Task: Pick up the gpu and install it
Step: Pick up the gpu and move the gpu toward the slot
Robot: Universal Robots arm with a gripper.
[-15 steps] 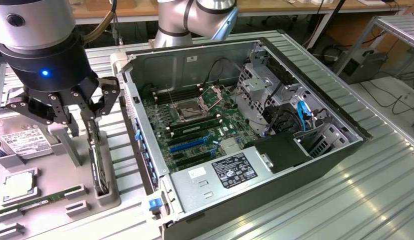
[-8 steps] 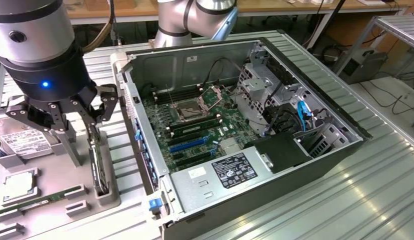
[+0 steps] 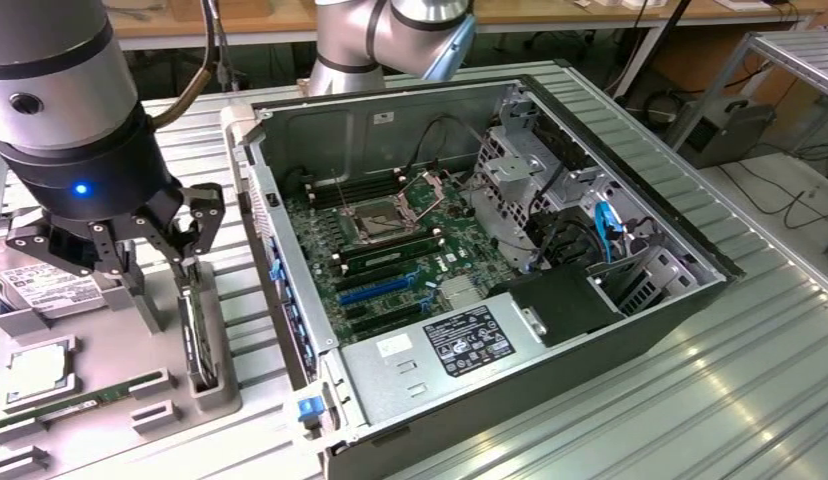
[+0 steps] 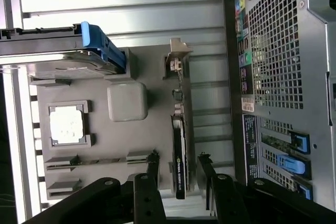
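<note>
One gripper (image 3: 158,262) hangs at the left of the exterior frame, fingers spread, over the gpu (image 3: 197,335), which stands on edge in a grey tray (image 3: 217,402) beside the open computer case (image 3: 641,325). From the wrist, the gripper (image 4: 177,160) straddles the gpu (image 4: 179,129), its fingers (image 4: 153,163) apart on either side with a gap to the card.

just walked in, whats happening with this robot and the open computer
A robot arm's gripper hangs over the gray parts tray beside the open computer case. Its jaws stand open on either side of the graphics card, which stands on edge in a tray slot. The card is not yet gripped or lifted.
</note>
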